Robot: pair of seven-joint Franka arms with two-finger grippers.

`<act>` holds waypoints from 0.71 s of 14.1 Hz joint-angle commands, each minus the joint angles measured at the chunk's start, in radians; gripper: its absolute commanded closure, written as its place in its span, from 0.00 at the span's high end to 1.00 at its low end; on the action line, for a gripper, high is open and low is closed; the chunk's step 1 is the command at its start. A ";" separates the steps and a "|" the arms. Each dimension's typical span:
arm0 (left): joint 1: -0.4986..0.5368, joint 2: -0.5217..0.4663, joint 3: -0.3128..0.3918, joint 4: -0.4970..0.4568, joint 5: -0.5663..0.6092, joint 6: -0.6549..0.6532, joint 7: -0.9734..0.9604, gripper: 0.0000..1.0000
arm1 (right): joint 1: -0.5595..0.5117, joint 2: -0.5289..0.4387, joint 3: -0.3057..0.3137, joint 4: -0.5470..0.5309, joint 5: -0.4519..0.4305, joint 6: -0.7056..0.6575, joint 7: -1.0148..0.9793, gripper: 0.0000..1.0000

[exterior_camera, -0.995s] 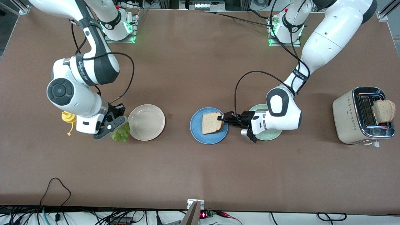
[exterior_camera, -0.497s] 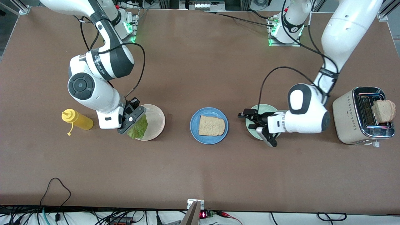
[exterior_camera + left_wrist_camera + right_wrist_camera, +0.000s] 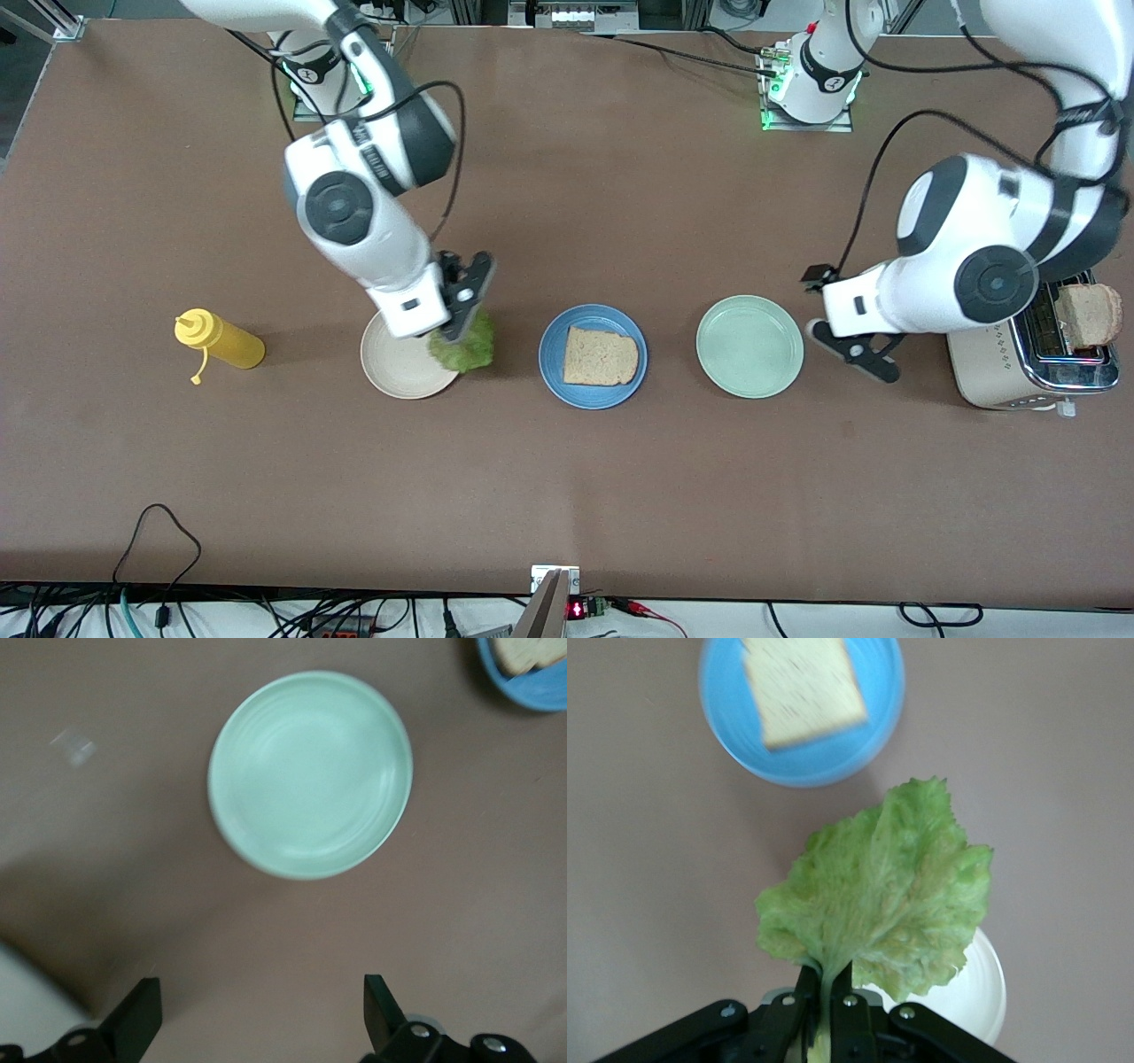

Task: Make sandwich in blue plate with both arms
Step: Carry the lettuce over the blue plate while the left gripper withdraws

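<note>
Gripping: crinkled green lettuce leaf (image 3: 879,894) was pinched by its stem in the closed right gripper (image 3: 827,994).
Handling: judged light, floppy.
Left gripper (image 3: 257,1014): spread wide, empty, beside the pale green plate (image 3: 310,775).

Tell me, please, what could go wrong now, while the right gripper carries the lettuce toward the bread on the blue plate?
1. The right gripper pinches the lettuce leaf only at its stem, so the leaf may slip or tear before reaching the bread slice on the blue plate.
2. The hanging leaf may land partly off the slice.
3. The left gripper, open, hangs near the toaster and could bump it.
</note>
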 commanded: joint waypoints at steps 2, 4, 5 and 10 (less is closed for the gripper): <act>0.000 -0.021 0.013 0.221 0.046 -0.239 -0.030 1.00 | 0.100 0.178 -0.006 0.190 0.003 0.059 -0.029 0.00; -0.026 -0.093 0.084 0.225 0.028 -0.223 -0.030 1.00 | 0.143 0.250 -0.007 0.204 -0.008 0.171 -0.029 0.00; -0.067 -0.125 0.158 0.207 -0.013 -0.171 -0.035 1.00 | 0.160 0.277 -0.009 0.206 -0.024 0.205 -0.027 0.00; -0.190 -0.376 0.385 -0.134 -0.140 0.096 -0.063 1.00 | 0.202 0.341 -0.010 0.214 -0.055 0.302 -0.026 0.00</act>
